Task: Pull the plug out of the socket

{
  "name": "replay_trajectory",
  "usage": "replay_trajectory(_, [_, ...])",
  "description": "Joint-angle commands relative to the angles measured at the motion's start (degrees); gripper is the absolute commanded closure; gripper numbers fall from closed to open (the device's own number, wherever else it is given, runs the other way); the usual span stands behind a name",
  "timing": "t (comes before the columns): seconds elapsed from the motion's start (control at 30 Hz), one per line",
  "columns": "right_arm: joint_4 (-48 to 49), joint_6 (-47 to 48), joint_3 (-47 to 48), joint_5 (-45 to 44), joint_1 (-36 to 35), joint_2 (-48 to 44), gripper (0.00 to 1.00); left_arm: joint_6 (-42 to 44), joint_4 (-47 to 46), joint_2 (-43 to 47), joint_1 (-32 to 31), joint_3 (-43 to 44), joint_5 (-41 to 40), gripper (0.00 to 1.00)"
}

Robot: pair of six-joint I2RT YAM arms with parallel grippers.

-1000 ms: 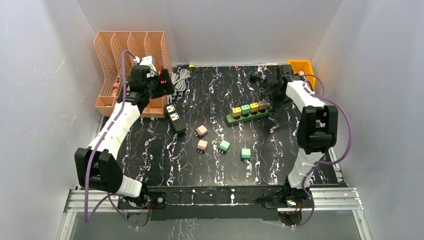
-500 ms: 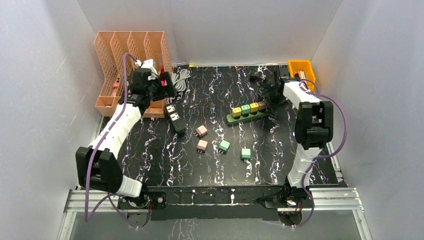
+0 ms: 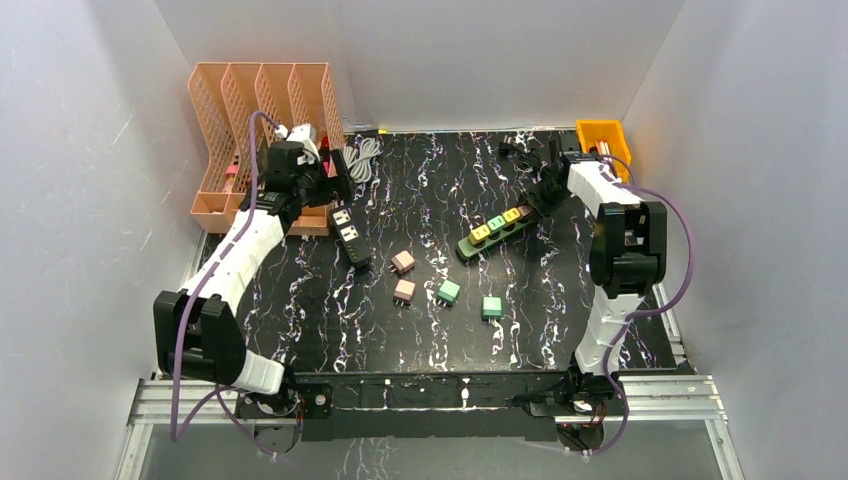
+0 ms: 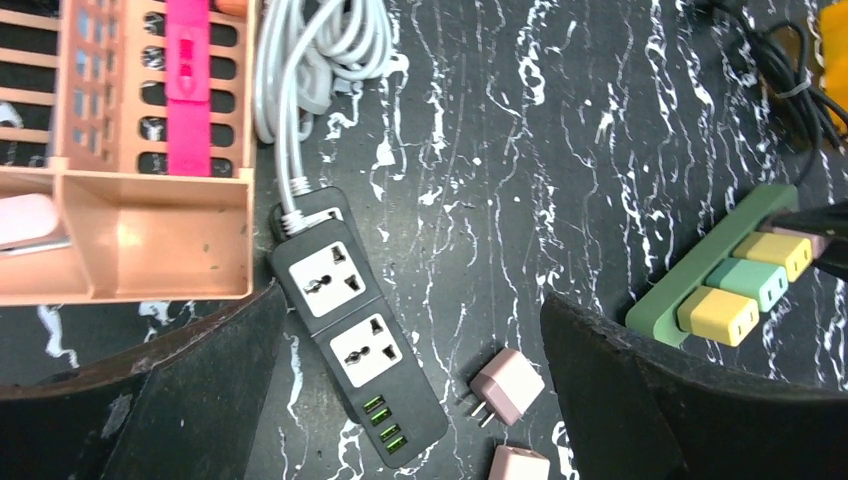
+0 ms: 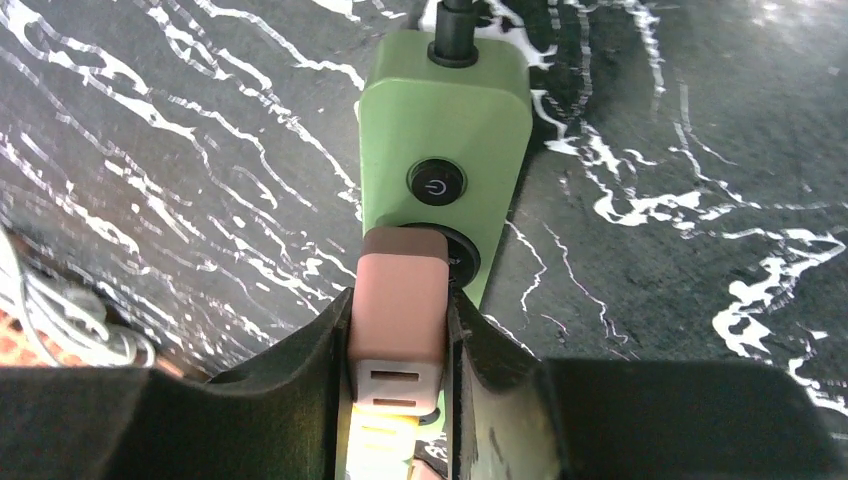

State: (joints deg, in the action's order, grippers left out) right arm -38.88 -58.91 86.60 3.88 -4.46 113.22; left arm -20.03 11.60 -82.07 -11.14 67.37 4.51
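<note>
A black, white-veined table (image 3: 420, 335) carries a green power strip (image 5: 445, 115), a black power strip (image 3: 350, 234) with its grey cord (image 3: 360, 158), two loose pink plugs (image 3: 403, 262) (image 3: 404, 291), two loose green plugs (image 3: 449, 292) (image 3: 491, 308), a black cable (image 3: 515, 153), a peach file rack (image 3: 215, 120) and an orange bin (image 3: 603, 132).

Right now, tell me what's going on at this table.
The right hand is shut on the pink plug at the button end of the green power strip. The plug looks seated in its socket, not yet pulled out. That strip also carries three more plugs. The left hand hangs open above the black power strip, holding nothing. Four loose plugs lie on the table between the arms.
</note>
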Motion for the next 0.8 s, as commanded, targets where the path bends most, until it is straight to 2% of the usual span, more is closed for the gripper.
replay_trajectory(0.0, [16.6, 12.2, -5.9, 13.1, 0.1, -5.3, 1.0, 1.1, -2.3, -2.6, -0.2, 1.0, 8.1, 0.02])
replay_trajectory(0.1, [31.5, 12.8, -11.5, 22.8, 0.1, -10.6, 1.0, 1.3, -2.8, -6.0, -1.4, 3.3, 12.5, 0.02])
replay_trajectory(0.23, [42.0, 11.6, -10.6, 35.3, -0.2, -11.9, 1.0, -1.5, -5.4, -11.2, -3.2, 6.2, 19.7, 0.02])
replay_trajectory(0.37, [52.8, 9.7, -10.2, 41.6, -1.0, -12.9, 1.0, -4.2, -9.3, -15.2, -5.9, 8.8, 23.7, 0.02])
replay_trajectory(0.5, [66.0, 3.8, -11.9, 46.6, -2.0, -13.0, 1.0, -5.9, -11.5, -18.7, -8.8, 11.5, 26.3, 0.02])
replay_trajectory(0.6, [69.8, 2.5, -11.0, 48.5, -3.3, -12.5, 1.0, -7.7, -14.1, -20.2, -10.2, 12.2, 29.9, 0.02])
replay_trajectory(0.77, [67.7, 5.9, -8.4, 48.6, -5.2, -12.6, 1.0, -7.6, -16.4, -20.5, -12.5, 11.9, 32.5, 0.02])
